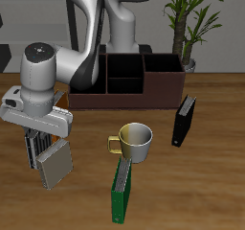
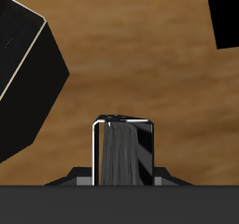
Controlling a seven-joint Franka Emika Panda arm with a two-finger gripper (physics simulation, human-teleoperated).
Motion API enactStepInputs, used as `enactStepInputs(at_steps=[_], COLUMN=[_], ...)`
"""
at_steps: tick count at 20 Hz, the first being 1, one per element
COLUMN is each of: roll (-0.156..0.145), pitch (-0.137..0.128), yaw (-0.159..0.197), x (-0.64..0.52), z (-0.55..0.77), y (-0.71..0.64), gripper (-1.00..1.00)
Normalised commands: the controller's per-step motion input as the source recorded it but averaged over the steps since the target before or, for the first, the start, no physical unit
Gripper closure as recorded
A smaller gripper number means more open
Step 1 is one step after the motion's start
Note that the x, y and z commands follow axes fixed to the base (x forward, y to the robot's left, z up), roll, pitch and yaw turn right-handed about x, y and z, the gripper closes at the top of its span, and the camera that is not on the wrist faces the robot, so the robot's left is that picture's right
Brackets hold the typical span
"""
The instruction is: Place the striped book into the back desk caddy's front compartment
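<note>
gripper (image 1: 43, 149) is clenched on the striped book (image 1: 55, 163), fingers on its two flat sides, at the left of the table (image 1: 211, 176). book is below the fingers w/ its long axis roughly vertical, tilted a bit, lower end pointing down toward the wood. in the wrist view the striped book (image 2: 124, 151) shows edge-on betw the gripper (image 2: 121, 176) fingers, dark glossy cover w/ a pale page edge; stripes hard to make out there.

arm: white wrist block sits over the gripper, big grey joint above it, pointing down.

back desk caddy (image 1: 124, 84) stands well behind, at the rear of the table by the robot base, long side parallel to the front edge. its front compartment (image 1: 123, 83) looks dark inside; can't tell any contents. book is well apart from it.

also on the table: mug (image 1: 137, 141) near the middle, green book (image 1: 121, 188) standing in front of it, black book (image 1: 184, 121) upright beside the caddy's end. plant (image 1: 191, 23) at the back.
</note>
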Motion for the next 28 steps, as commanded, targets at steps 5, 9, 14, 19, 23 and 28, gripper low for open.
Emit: enactStepInputs(at_steps=[5,9,14,19,23,28], roll=[-0.02,-0.009,-0.005,0.033,0.035,0.039], pitch=[-0.048,-0.077,-0.072,-0.071,-0.05,-0.03], yaw=[0.018,0.012,0.007,0.066,0.04,0.043], x=[-0.09,-0.15,-0.26,-0.5,-0.46,-0.51], z=[0.45,0.6,0.61,0.69,0.41,0.31], y=[0.04,0.06,0.04,0.19,0.24,0.34], gripper=[1.0,1.0,1.0,1.0,1.0,1.0])
